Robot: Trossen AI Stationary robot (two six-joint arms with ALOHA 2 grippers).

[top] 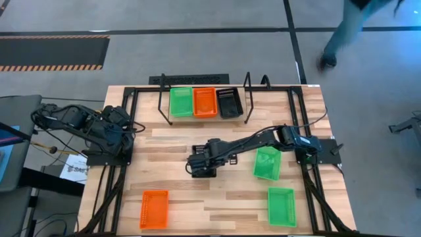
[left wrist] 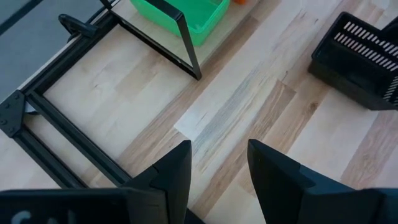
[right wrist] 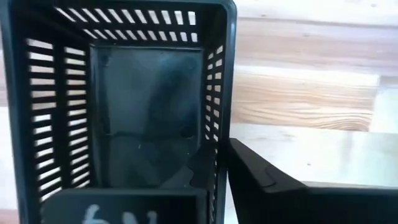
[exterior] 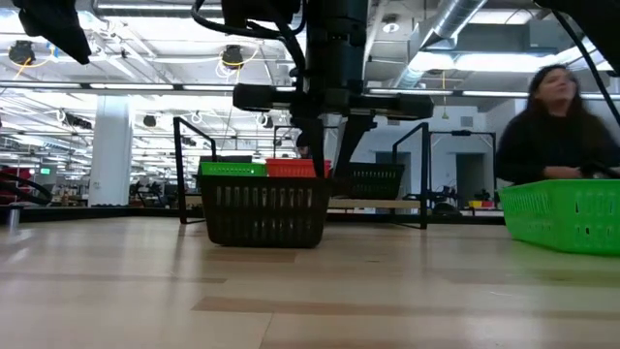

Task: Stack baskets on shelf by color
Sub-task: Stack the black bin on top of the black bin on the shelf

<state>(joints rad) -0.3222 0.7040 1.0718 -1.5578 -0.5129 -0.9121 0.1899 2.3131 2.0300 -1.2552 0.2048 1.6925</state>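
Observation:
A black basket (exterior: pixel 266 211) stands with its bottom on the table's middle, mostly hidden under my right gripper (top: pixel 199 162) in the high view. The right gripper (right wrist: pixel 217 174) is part open around its side wall from above. The shelf (top: pixel 248 99) at the far edge carries a green basket (top: pixel 181 102), an orange basket (top: pixel 204 102) and a black basket (top: pixel 229 102) side by side. Two more green baskets (top: pixel 267 163) (top: pixel 281 206) lie on the right and an orange basket (top: pixel 154 209) lies near left. My left gripper (left wrist: pixel 217 171) waits open at the left edge. My right gripper straddles one side wall of the black basket, near its top rim. One finger (right wrist: pixel 198 169) is inside the basket and the other finger (right wrist: pixel 255 177) is outside. The fingers come from above, pointing down. The basket sits upright with its bottom on the table.
A black tube frame (top: pixel 131 125) runs around the table's edges. A person (exterior: pixel 557 116) is beyond the table's far right corner. Bare wood lies between the basket under my right gripper and the shelf.

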